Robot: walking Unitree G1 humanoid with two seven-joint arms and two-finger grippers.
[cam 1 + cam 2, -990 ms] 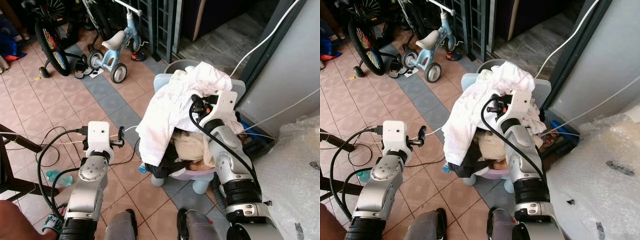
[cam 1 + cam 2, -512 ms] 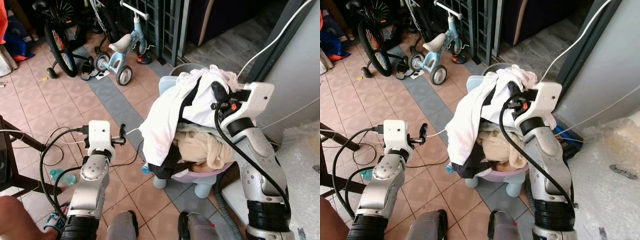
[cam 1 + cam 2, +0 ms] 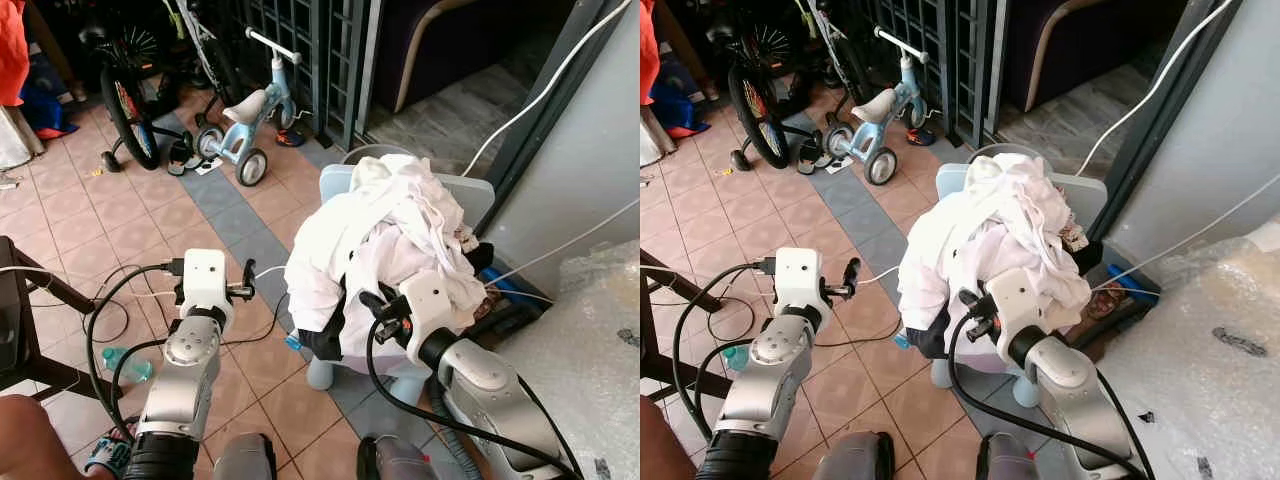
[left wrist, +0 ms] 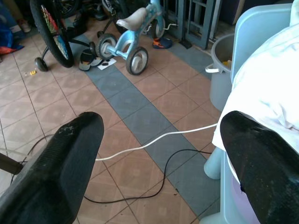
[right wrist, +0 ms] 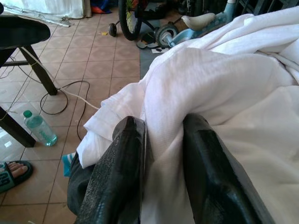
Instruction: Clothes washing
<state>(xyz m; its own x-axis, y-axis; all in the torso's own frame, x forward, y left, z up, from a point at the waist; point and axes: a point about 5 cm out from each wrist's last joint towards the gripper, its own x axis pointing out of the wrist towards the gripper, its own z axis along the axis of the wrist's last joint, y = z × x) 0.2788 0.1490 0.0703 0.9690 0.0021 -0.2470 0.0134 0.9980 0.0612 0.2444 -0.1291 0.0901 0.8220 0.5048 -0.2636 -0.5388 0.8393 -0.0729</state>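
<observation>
Laundry [image 3: 385, 235] heaping higher on the little plastic chair [image 3: 470, 190] than a second ago, white cloth now bundled right over the top where beige fabric and a dark layer were showing underneath. Right gripper [image 5: 161, 140] pulled back and lower than half a second ago, when that arm was raised over the pile; now with a loose fold of the white garment [image 5: 224, 79] between its two black fingers, which stand part open around it. Reading that as the cloth being let go (probably the gripper's lift-off coming up), with the pile itself sitting where it was on the chair.

Left gripper [image 4: 159, 140] hanging out to the side over the tiled floor [image 3: 90, 220], fingers spread wide apart, holding nothing, unmoved from a second ago.

Looking at textures: white cloth soft and slightly waffled, crumpling in rounded folds, draping well down the chair's front. Chair smooth pale blue plastic with stubby legs. Grey bucket [image 4: 219, 77] tucked just behind it. Thin white cable [image 4: 154, 140] snaking across terracotta and grey tiles, blue tricycle [image 3: 250, 110] parked well beyond.
</observation>
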